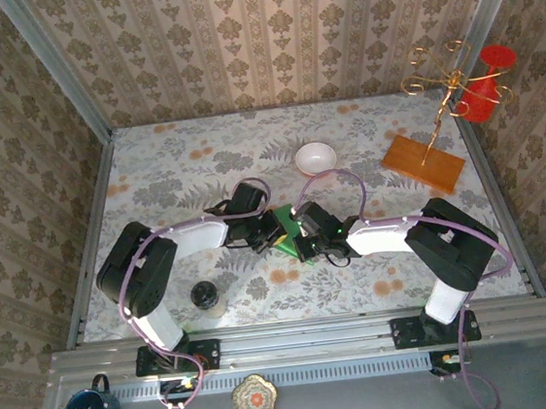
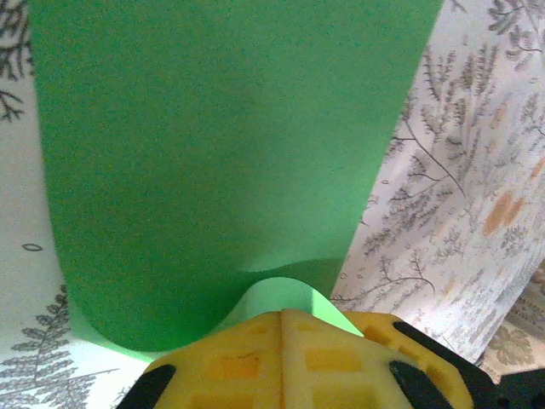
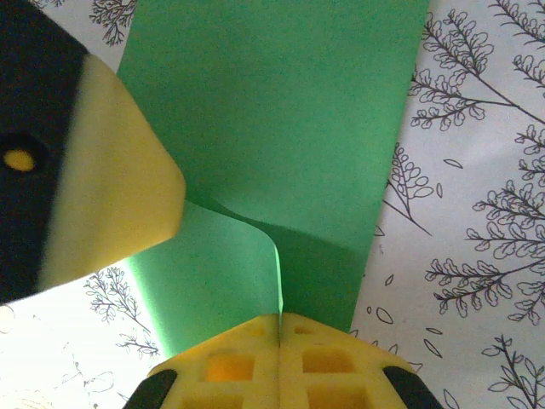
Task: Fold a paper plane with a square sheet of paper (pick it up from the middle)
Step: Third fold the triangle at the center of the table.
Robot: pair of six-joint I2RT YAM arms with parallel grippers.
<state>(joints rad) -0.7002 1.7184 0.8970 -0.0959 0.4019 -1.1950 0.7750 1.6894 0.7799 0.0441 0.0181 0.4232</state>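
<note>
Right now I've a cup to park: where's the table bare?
Bare: the far-left table, beside the white bowl, and the near strip right of the dark jar. Crowded: centre, where left end effector and right end effector pinch the green paper.

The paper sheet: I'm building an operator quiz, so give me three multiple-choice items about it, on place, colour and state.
1. In the top view, where is the white bowl relative to the square sheet of paper? A higher in the picture and to the right; B lower and to the left; C resting on it.
2. What colour is the sheet? A red; B green; C white.
3. The right gripper is: A wide open; B shut on the sheet; C shut on the bowl.
Key: A, the bowl sits apart, up and right of the paper; B, both wrist views show bright green; B, its jaws meet with the paper's curled edge between them.
</note>
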